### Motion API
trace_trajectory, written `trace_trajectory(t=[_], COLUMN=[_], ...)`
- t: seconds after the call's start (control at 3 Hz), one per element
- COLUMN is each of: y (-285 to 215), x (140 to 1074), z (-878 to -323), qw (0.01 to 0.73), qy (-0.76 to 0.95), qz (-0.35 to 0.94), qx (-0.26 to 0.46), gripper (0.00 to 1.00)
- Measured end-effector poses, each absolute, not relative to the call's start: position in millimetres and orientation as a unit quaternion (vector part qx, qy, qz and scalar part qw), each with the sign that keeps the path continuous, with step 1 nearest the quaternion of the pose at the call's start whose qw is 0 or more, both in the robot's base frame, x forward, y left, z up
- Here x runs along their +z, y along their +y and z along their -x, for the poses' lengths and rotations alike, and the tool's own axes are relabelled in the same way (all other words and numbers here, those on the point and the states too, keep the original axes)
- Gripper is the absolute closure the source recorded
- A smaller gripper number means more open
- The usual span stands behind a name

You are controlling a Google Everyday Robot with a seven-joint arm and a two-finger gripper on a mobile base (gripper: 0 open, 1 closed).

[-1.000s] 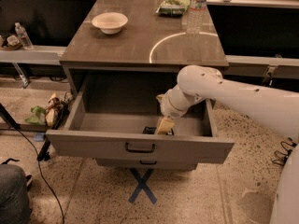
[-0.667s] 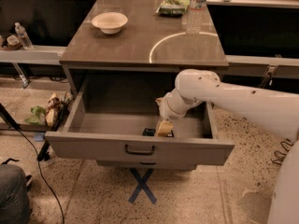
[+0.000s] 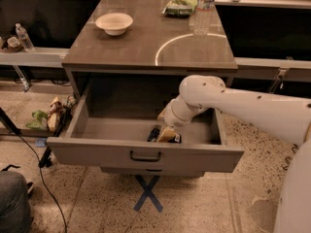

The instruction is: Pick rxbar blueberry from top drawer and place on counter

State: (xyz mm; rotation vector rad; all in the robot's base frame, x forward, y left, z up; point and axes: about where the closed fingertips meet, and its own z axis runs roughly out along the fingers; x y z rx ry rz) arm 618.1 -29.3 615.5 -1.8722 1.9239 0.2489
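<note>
The top drawer (image 3: 146, 155) stands pulled open below the counter (image 3: 146, 42). The rxbar blueberry (image 3: 154, 133) is a dark flat bar lying on the drawer floor near the front wall, partly hidden by the gripper. My gripper (image 3: 167, 135) reaches down into the drawer from the right and sits right on the bar, with dark wrapper showing on both sides of it. My white arm (image 3: 228, 101) crosses over the drawer's right side.
On the counter stand a white bowl (image 3: 114, 23), a green snack bag (image 3: 180, 6) and a clear water bottle (image 3: 204, 8). A blue tape X (image 3: 147, 193) marks the floor. Clutter (image 3: 53, 115) and a black cable (image 3: 34, 164) lie at the left.
The gripper has sunk slightly lower and a little to the left inside the drawer, closer onto the bar. The drawer and the counter items have not moved.
</note>
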Motion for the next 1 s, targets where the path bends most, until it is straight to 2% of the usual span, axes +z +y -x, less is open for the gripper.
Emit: trace_trajectory(t=[0.67, 1.0], y=[-26.9, -27.0], x=[610.5, 610.4], z=[-614.9, -615.0], qw=[0.215, 0.213], qy=[0.696, 0.697], qz=[0.678, 0.677], qx=[0.098, 0.104], gripper=[0.97, 0.83])
